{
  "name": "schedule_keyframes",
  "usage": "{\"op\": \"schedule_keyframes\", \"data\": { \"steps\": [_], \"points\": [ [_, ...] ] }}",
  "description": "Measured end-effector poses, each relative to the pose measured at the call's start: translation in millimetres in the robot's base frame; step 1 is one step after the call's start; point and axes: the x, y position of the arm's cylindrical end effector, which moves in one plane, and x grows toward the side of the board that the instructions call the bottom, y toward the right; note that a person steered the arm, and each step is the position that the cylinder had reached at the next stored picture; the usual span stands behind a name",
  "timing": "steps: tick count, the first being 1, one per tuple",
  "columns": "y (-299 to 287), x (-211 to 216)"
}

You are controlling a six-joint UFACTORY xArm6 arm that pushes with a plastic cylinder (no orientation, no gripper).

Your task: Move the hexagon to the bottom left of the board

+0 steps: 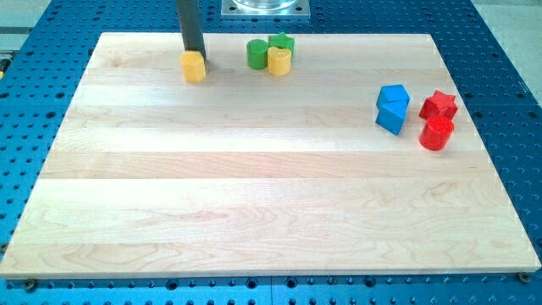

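Observation:
A yellow hexagon block (194,66) lies near the view's top left of the wooden board (271,195). My tip (195,54) stands right behind it, at its top edge, and seems to touch it. The dark rod runs straight up out of the view's top.
A green round block (257,53), another green block (282,41) and a yellow block (279,61) cluster at the top centre. Two blue blocks (392,97) (389,118) sit at the right, with a red star-shaped block (439,105) and a red round block (436,134) beside them.

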Motion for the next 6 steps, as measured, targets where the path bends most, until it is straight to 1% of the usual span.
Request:
{"op": "schedule_keyframes", "data": {
  "steps": [3,4,5,6],
  "points": [
    [4.5,171.3],
    [-7.7,197.6],
    [-37.9,201.4],
    [-38.6,222.7]
  ]
}}
